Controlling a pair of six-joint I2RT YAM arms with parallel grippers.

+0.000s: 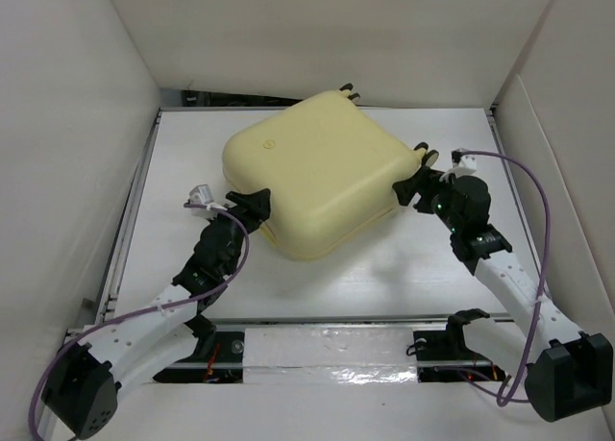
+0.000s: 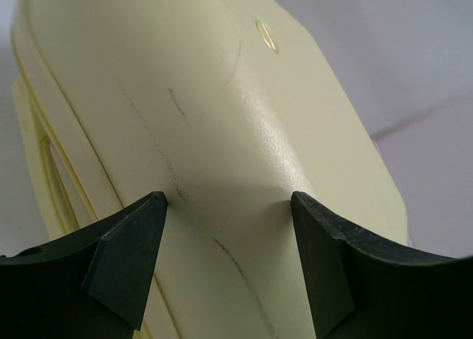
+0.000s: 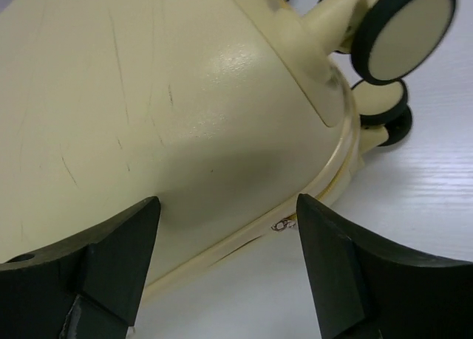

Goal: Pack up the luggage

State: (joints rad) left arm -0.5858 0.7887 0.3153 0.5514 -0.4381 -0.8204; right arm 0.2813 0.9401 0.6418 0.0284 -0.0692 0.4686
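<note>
White tabletop point(image 1: 404, 268), boxed in by plain pale walls point(image 1: 77, 124) at left, back and right of the top view. Along the lower edge, between the two arm bases, a crinkled shiny strip point(image 1: 327, 350). Purple cables point(image 1: 543, 220) looping off both arms.

Upper middle of the top view: the luggage point(image 1: 312, 172). Lies closed and flat on the table, turned on the diagonal, with black-and-cream wheels point(image 3: 403, 32) at its right corner. Shut, so whatever is inside stays hidden.

At its lower left edge, the left gripper point(image 1: 255, 203): released, fingers spread, rounded shell bulging between them in the left wrist view; contact with the shell impossible to tell. At the right corner, just below the wheels, the right gripper point(image 1: 408, 189): released too, fingers wide apart, one tip over the shell and the other over bare table in the right wrist view.
</note>
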